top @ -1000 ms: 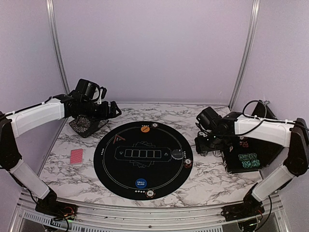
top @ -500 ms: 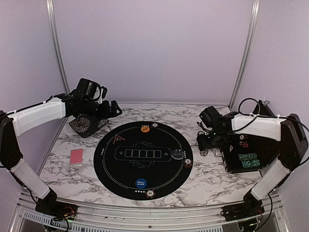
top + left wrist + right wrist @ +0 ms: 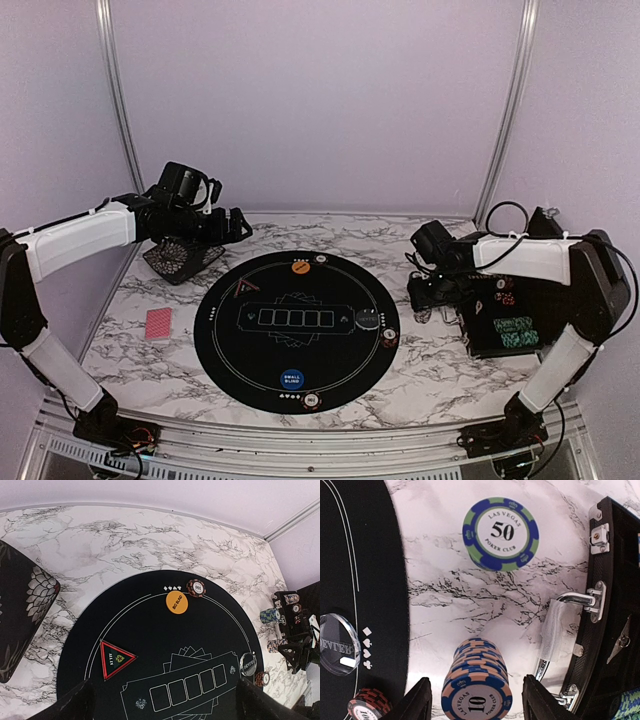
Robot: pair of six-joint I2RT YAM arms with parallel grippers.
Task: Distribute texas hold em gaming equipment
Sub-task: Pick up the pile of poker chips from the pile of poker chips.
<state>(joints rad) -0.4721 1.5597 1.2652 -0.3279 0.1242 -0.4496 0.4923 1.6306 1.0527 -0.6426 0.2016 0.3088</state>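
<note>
table (image 3: 430, 385): marble top, both arms based at the near edge.
mat (image 3: 250, 350): round, black, centre of table.
case (image 3: 615, 605): black, open, at the right edge of the table, right of the mat; teal chips (image 3: 513, 331) lie inside.
box (image 3: 182, 258): black, patterned, far left corner, off the mat.
left gripper (image 3: 238, 226): held high over the box and the mat's far left rim; fingers spread wide, nothing between them.
right gripper (image 3: 477, 680): low over the bare strip between mat and case; jaws spread, one finger on each side of the 10 stack, a thin gap showing on both sides.
deck (image 3: 159, 324): red backs, on the table left of the mat, well apart from both grippers.
10 stack (image 3: 476, 695): blue and peach chips, upright on the marble, between the right fingers.
50 stack (image 3: 500, 533): several chips, upright on the marble, beyond the 10 stack, clear of the fingers.
dealer button (image 3: 337, 642): clear disc on the mat's right rim.
red stack (image 3: 369, 703): on the mat rim, just beside the left-hand finger.
triangle (image 3: 115, 659): on the mat's left side, below the left gripper.
orange button (image 3: 177, 602): far rim of the mat.
blue button (image 3: 291, 379): near rim of the mat.
</note>
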